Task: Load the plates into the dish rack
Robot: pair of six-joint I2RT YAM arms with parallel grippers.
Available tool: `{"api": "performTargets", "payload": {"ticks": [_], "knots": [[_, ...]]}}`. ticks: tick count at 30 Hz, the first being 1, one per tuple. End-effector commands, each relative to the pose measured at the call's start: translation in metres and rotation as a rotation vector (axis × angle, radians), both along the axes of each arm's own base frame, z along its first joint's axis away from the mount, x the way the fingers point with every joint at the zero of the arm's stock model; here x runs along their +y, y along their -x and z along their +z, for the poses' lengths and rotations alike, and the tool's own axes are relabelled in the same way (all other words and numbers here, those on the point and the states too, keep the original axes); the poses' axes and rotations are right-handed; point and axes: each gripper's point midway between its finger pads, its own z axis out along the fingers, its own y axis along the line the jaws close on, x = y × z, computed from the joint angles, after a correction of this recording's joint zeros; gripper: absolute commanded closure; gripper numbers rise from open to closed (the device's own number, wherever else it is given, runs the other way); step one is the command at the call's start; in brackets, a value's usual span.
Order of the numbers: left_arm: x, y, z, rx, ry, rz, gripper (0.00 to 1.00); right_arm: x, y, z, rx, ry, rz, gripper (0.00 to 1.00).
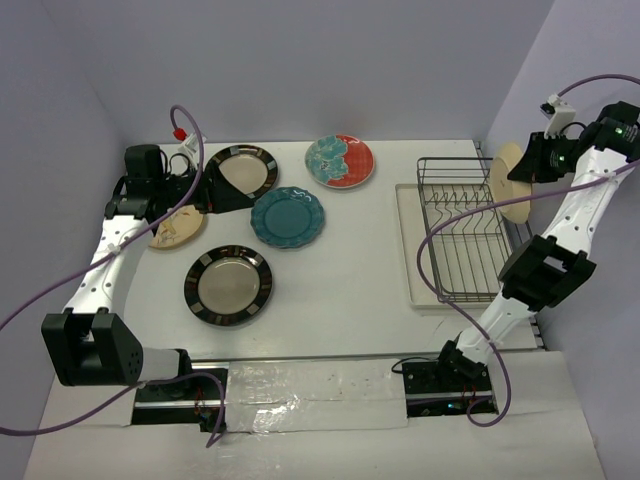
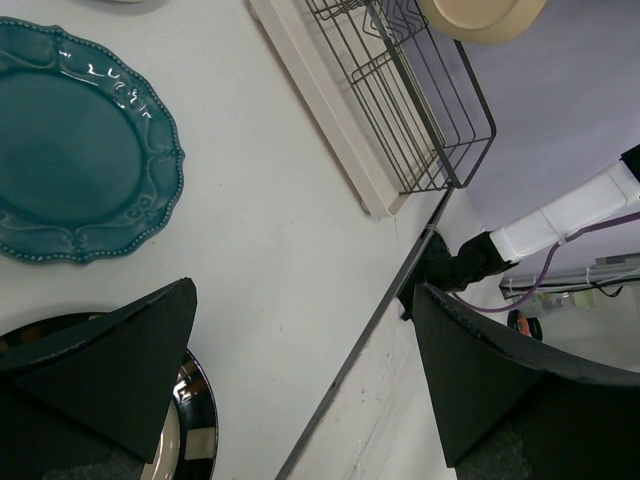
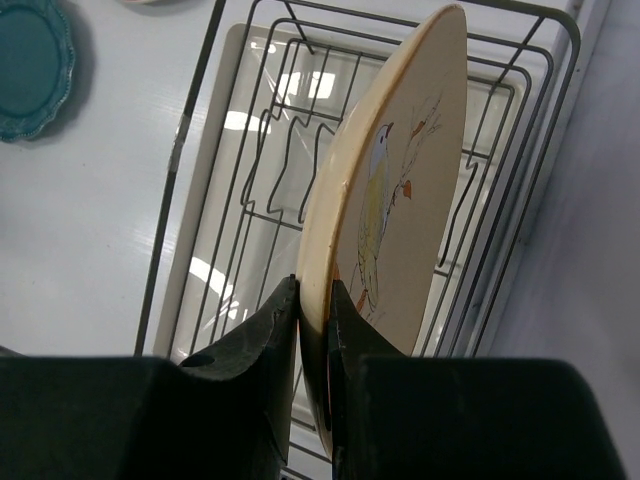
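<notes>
Right fingers [image 3: 262,345] pinch cream, bird-painted plate [image 3: 400,190] edgewise.

A glossy ceramic glaze is seen on the scalloped teal plate [image 2: 70,150], and a mirror-like sheen is shown by the dark rim of the near striped plate [image 1: 228,285]. The bird-painted cream plate [image 3: 395,200] is finished smooth with a softer satin shine, while the dish rack [image 1: 465,230] is formed of thin dark metal wire over a smooth cream tray [image 1: 406,240] that looks like plastic. The table top [image 1: 350,260] is seen as matt white, and the fingers [image 2: 100,370] of the left gripper [image 2: 305,290] are of matt black, slightly grainy plastic.
</notes>
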Motion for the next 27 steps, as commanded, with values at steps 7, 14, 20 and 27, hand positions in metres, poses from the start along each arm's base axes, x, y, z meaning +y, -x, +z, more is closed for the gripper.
{"api": "performTargets", "payload": {"ticks": [7,14,20,27], "knots": [[-0.002,-0.003,0.015,-0.054,0.006,-0.017,0.01,-0.003,-0.012,0.009,-0.052,-0.067,-0.002,1.00],[-0.002,-0.004,0.014,-0.047,0.009,-0.013,0.01,-0.011,-0.014,-0.009,-0.020,-0.069,-0.017,0.96],[-0.002,-0.006,0.012,-0.038,0.009,-0.011,0.01,-0.020,-0.022,-0.015,-0.016,-0.074,-0.036,0.85],[-0.002,-0.005,0.014,-0.042,0.011,-0.008,0.01,-0.026,-0.025,-0.020,-0.001,-0.066,-0.059,0.65]]}}
